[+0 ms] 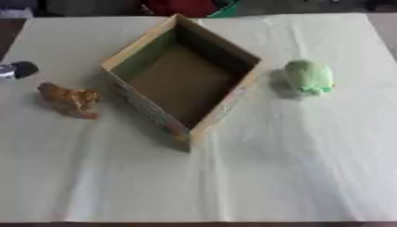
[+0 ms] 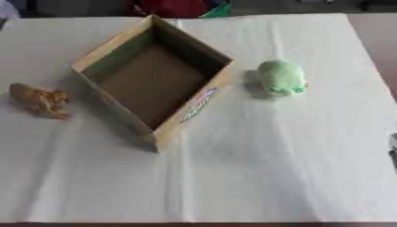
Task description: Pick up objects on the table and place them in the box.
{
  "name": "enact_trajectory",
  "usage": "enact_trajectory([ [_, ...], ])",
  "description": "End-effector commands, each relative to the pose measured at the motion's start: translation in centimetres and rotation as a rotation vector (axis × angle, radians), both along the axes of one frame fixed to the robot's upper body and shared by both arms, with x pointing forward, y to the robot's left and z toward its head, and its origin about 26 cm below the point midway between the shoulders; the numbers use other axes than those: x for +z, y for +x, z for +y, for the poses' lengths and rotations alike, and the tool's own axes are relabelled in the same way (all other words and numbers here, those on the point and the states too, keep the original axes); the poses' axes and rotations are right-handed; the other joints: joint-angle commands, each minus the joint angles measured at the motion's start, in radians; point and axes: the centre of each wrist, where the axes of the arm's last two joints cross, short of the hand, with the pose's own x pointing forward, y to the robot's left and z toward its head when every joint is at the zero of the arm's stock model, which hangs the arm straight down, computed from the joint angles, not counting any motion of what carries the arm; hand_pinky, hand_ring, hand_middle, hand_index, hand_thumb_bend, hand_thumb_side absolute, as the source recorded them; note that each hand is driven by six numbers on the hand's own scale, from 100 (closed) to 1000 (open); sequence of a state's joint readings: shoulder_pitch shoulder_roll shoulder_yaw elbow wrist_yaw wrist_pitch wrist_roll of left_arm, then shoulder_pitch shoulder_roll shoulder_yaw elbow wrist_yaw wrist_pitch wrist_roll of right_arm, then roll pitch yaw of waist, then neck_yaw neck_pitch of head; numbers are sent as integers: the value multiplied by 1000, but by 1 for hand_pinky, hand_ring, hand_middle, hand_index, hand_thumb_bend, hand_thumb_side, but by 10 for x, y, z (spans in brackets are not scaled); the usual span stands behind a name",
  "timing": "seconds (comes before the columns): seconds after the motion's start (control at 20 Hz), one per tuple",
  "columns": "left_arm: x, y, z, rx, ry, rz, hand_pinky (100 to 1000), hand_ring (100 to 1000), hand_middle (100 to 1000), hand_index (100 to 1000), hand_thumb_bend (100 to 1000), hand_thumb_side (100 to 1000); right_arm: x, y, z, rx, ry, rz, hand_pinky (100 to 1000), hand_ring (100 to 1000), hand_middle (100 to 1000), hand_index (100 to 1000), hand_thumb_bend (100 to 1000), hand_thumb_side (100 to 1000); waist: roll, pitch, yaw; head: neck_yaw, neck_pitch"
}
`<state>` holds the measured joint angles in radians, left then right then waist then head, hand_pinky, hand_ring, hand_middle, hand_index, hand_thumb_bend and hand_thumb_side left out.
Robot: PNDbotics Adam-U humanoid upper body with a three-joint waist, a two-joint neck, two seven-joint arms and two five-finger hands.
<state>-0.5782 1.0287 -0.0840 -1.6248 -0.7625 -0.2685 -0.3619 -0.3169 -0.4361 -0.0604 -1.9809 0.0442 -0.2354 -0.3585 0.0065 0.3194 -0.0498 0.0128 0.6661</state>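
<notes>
Box point(image 1: 186, 80) of cardboard sits open and empty mid-surface in the left eye view, a brown toy animal point(image 1: 71, 99) to its left, a green plush point(image 1: 309, 76) to its right, both apart from it; a dark tip of the left hand point(image 1: 17, 70) shows at the edge, fingers unreadable. Right eye view: nothing placed yet; right hand point(image 2: 393, 153) barely visible, fingers unreadable

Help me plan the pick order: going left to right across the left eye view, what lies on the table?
Brown toy animal → open cardboard box → green plush toy.
</notes>
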Motion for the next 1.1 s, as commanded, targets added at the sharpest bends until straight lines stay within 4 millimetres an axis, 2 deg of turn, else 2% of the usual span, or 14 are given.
enact_trajectory([
  [0.05, 11, 1, 3, 32, 60, 33, 654, 885, 862, 993, 636, 927, 10, -3, -2, 9, -30, -28, 802, 1000, 707, 846, 100, 1000, 2, -19, -1, 2, -11],
  [0.1, 11, 2, 3, 33, 63, 38, 654, 885, 862, 993, 636, 927, 10, -3, -2, 9, -30, -28, 802, 1000, 707, 846, 100, 1000, 2, -19, 0, 2, -11],
  [0.15, 9, 3, 3, 32, 64, 52, 669, 900, 899, 1000, 712, 858, 10, -3, -2, 10, -32, -29, 802, 1000, 707, 846, 100, 1000, 3, -18, -2, 4, -13],
  [0.35, -1, 16, 3, 33, 91, 139, 674, 916, 918, 1000, 740, 793, 11, -3, -1, 17, -36, -32, 802, 1000, 707, 846, 100, 1000, 3, -17, -5, 7, -16],
  [0.65, 0, 28, -1, 57, 141, 212, 673, 934, 949, 1000, 694, 679, 11, -3, 0, 24, -38, -28, 803, 1000, 706, 846, 100, 1000, 6, -14, -8, 12, -18],
  [1.1, -11, 43, -8, 57, 172, 302, 664, 918, 919, 1000, 643, 647, 12, -2, 0, 25, -33, -36, 804, 1000, 705, 846, 100, 1000, 8, -1, -26, 23, -27],
])
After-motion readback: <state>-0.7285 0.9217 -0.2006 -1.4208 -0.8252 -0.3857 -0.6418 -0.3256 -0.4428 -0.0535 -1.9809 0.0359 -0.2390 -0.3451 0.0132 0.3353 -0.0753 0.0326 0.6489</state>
